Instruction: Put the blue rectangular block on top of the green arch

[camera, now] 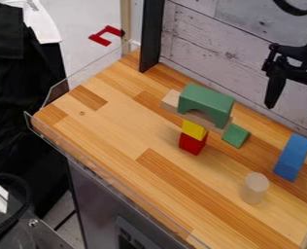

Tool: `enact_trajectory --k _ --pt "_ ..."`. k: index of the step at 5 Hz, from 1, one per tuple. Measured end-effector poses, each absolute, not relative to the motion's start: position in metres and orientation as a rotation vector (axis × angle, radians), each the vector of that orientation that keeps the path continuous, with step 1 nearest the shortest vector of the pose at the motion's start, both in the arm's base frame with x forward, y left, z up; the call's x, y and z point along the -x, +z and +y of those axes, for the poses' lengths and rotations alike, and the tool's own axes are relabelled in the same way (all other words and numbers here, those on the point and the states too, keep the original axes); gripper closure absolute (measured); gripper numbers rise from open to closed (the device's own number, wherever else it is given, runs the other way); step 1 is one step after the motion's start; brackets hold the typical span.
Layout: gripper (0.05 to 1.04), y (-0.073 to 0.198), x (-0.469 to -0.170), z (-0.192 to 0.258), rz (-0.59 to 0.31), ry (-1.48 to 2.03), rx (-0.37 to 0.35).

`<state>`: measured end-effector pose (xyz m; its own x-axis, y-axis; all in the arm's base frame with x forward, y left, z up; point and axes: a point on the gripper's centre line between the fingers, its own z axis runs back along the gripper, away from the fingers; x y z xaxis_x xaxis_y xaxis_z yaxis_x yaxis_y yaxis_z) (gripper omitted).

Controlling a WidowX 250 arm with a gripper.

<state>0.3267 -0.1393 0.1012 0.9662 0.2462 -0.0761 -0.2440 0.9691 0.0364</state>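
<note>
The green arch (208, 103) sits with its legs down and its flat back up, on a wooden plank (170, 100) that serves as its floor. Directly under the arch, a yellow block (194, 130) on a red block (193, 143) seems to prop that plank off the tabletop (127, 160). With so narrow a column carrying a wide plank, balance looks like what matters most: weight added well off the arch's centre could tip the lot.

The blue rectangular block (293, 158), the piece to be moved, is on the tabletop to the right of the arch and nearer the camera, well apart from it, which should leave room to grasp it without brushing the stack. Between the two, just beside the arch's right end, is a green wedge (236, 135); whether it touches the plank I cannot tell. A pale cylinder (254, 188) stands upright nearer the camera than the arch, close to the blue block, so the approach probably wants some care on that side.

The gripper (294, 114) hangs to the right of the arch, its fingers spread apart with nothing between them, suited to receiving the block. The pickup is still to be done; the release probably calls for a gentle, level, centred lowering.
</note>
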Motion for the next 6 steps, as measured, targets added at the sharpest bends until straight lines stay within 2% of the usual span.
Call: enact_trajectory --k 1,3,6 --pt "0.084 0.084 -0.323 -0.138 0.128 0.250 -0.052" --pt "0.084 0.060 -0.325 -0.140 0.158 0.196 -0.011" --pt "0.085 0.008 -0.321 -0.148 0.234 0.157 0.027"
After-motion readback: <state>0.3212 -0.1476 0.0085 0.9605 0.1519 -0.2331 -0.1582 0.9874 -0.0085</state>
